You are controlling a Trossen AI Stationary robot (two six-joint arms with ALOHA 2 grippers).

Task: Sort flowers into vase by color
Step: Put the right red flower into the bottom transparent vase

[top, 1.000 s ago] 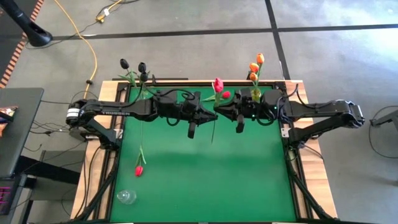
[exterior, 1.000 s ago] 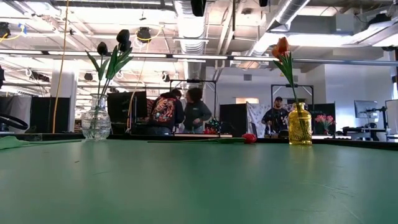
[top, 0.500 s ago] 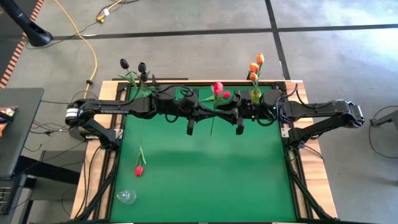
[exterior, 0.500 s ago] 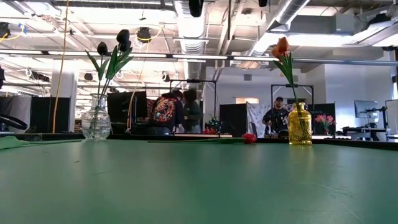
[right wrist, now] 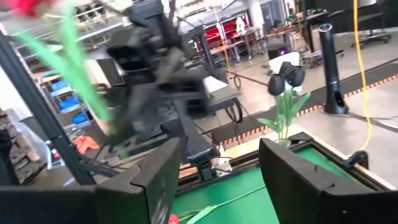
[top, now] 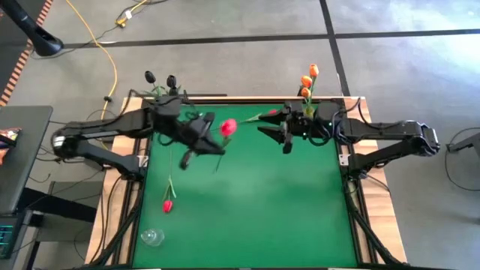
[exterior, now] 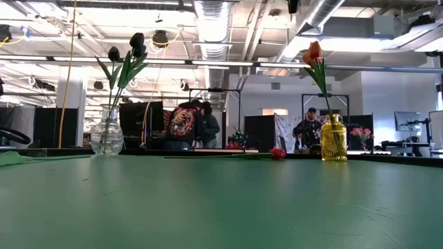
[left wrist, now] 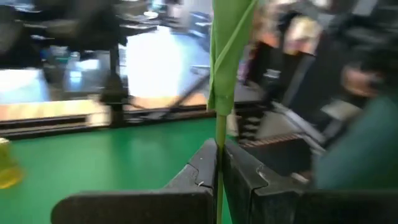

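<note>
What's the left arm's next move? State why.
Probably swing the red tulip toward the small clear glass: the left pincer is shut on its stem, and the right pincer stands open, clear of it.

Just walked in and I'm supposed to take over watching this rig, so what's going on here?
Two arms are sorting artificial tulips into vases by colour. The left tool is shut on the green stem of a red tulip, held above the green table. The right tool is open and empty near the yellow vase with the orange tulips. The black tulips stand in the clear vase. Another red tulip lies on the table.
</note>
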